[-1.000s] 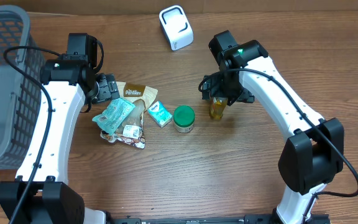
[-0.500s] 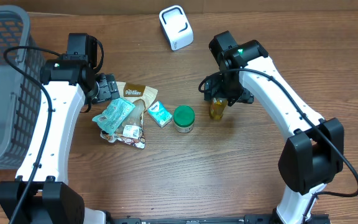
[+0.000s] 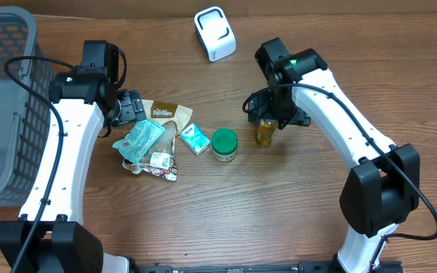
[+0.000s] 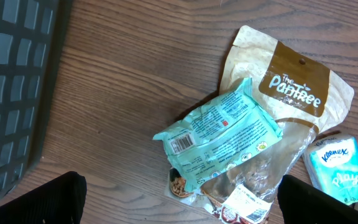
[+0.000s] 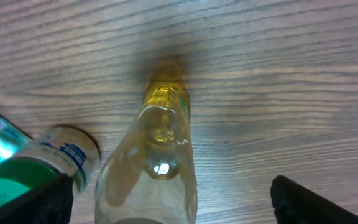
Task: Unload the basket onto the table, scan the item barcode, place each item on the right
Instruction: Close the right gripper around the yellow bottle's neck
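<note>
— Beside the green-lidded jar (image 3: 224,144), near the middle of the desk (image 3: 279,212), the yellow bottle (image 3: 265,132) stands upright. The right gripper (image 5: 171,186) hangs over it with its fingers spread to either side, touching nothing. Where could this go wrong?
— Most likely at the close. The bottle looks tall and narrow with a slick, clear top. An off-centre squeeze could tip it against the jar, or let it slip on the way to the white scanner (image 3: 215,32), which sits well apart at the back of the desk.
— And the barcode?
— It shows in neither view, so it may end up turned away from the scanner. The left gripper (image 4: 179,196) is spread wide too, holding nothing, above the snack packets (image 4: 219,134).
</note>
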Available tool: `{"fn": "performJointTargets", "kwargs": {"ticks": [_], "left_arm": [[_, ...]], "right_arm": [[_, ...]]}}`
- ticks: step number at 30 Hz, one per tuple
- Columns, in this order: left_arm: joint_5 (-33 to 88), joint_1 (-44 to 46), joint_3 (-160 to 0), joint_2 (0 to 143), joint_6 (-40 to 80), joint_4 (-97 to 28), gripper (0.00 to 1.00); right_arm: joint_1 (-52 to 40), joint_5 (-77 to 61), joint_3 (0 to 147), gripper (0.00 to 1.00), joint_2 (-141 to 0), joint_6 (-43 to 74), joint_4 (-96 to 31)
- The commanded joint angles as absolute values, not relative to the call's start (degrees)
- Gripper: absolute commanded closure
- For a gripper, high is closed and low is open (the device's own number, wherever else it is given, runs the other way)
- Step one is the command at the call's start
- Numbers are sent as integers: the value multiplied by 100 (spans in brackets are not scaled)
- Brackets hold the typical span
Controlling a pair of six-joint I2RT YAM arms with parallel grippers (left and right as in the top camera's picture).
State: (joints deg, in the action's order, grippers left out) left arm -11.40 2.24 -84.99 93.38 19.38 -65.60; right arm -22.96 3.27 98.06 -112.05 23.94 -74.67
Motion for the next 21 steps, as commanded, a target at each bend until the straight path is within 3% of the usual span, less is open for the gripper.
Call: {"fn": "performJointTargets", "kwargs": {"ticks": [1, 7, 9, 15, 21], "left_arm": [[-1155, 237, -8549, 9365, 1994, -6563, 1], [-1155, 237, -8549, 9365, 1994, -6563, 0], [-1155, 237, -8549, 9365, 1994, -6563, 1], [-1155, 237, -8549, 9365, 1997, -6563, 0], [-1155, 237, -8549, 9365, 1997, -6563, 0]], "right_arm": [[-2281, 377, 9782, 0, -11124, 2397, -7369], [-2281, 373, 9782, 1, -11124, 2399, -7419], [-2281, 375, 9782, 9, -11124, 2399, -7467], [-2281, 377, 9666, 11, -11124, 2399, -7402], [-2281, 375, 9651, 21, -11124, 2399, -7382]]}}
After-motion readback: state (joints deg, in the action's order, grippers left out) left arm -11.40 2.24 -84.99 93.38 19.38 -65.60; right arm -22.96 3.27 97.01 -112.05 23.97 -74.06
